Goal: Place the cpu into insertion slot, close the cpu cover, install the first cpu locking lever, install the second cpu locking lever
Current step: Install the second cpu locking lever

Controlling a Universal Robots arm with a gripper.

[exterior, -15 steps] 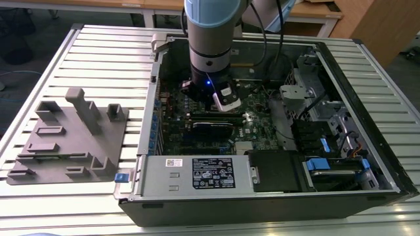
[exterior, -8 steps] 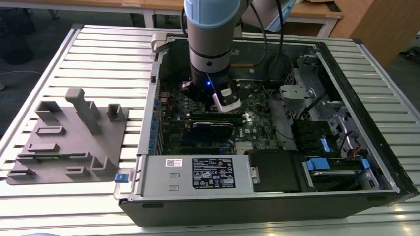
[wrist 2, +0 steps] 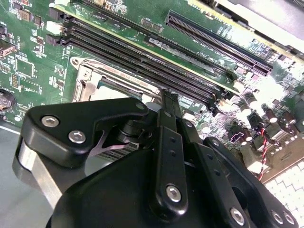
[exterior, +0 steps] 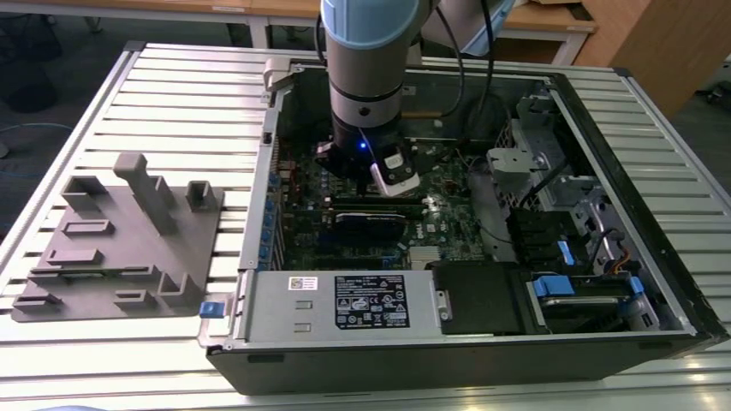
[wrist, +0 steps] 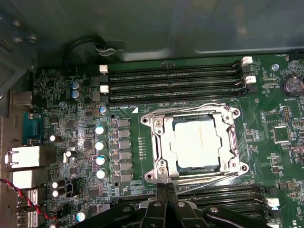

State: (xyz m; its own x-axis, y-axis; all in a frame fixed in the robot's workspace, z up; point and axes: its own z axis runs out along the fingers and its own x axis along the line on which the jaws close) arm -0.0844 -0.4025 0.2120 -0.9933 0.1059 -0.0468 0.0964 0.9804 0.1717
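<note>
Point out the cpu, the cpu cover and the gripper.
Dull silver-grey square cpu point(wrist: 197, 142), first wrist view: middle of its metal top.
Thin silvery metal cpu cover point(wrist: 162, 138), first wrist view: a side bar of the frame.
Black gripper point(wrist: 166, 187), first wrist view: its tips.

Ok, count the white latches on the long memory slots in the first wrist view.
6 white latches: two at one end of the slots beyond the cpu, two at the other, two near the gripper, which may hide more.

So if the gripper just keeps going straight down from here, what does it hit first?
Most likely the near edge of the cpu cover, where a silvery lever runs along it. The gripper points at that edge, beside the cpu seated inside. Depth is unclear.
</note>
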